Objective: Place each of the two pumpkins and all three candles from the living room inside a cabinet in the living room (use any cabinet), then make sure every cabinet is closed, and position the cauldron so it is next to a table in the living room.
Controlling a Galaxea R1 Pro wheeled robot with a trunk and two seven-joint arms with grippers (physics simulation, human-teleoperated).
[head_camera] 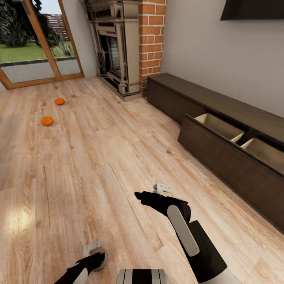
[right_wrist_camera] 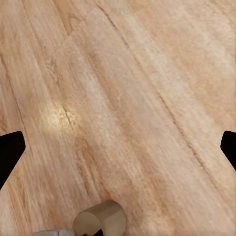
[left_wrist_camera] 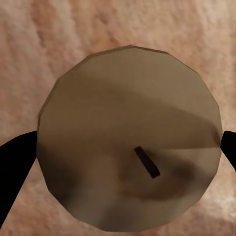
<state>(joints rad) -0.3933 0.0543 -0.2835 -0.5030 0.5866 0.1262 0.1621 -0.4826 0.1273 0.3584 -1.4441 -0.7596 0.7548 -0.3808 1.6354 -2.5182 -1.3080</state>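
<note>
Two orange pumpkins [head_camera: 59,101] [head_camera: 47,121] lie on the wood floor at the far left, well apart from both arms. The long dark-brown cabinet [head_camera: 205,98] runs along the right wall, and one drawer [head_camera: 221,126] stands pulled out, showing pale compartments. My left gripper [head_camera: 94,255] [left_wrist_camera: 118,157] hangs low at the bottom edge, shut on a tan candle [left_wrist_camera: 128,137] whose round top with its dark wick faces the left wrist camera. The same candle [right_wrist_camera: 101,219] appears in the right wrist view. My right gripper [head_camera: 144,196] [right_wrist_camera: 118,147] hovers open over bare floor.
A stone fireplace [head_camera: 114,47] and a brick column [head_camera: 152,39] stand at the back. A wood-framed glass door [head_camera: 35,43] opens onto a garden at the far left. A dark screen [head_camera: 252,8] hangs on the right wall. Wood floor [head_camera: 98,157] stretches between me and the cabinet.
</note>
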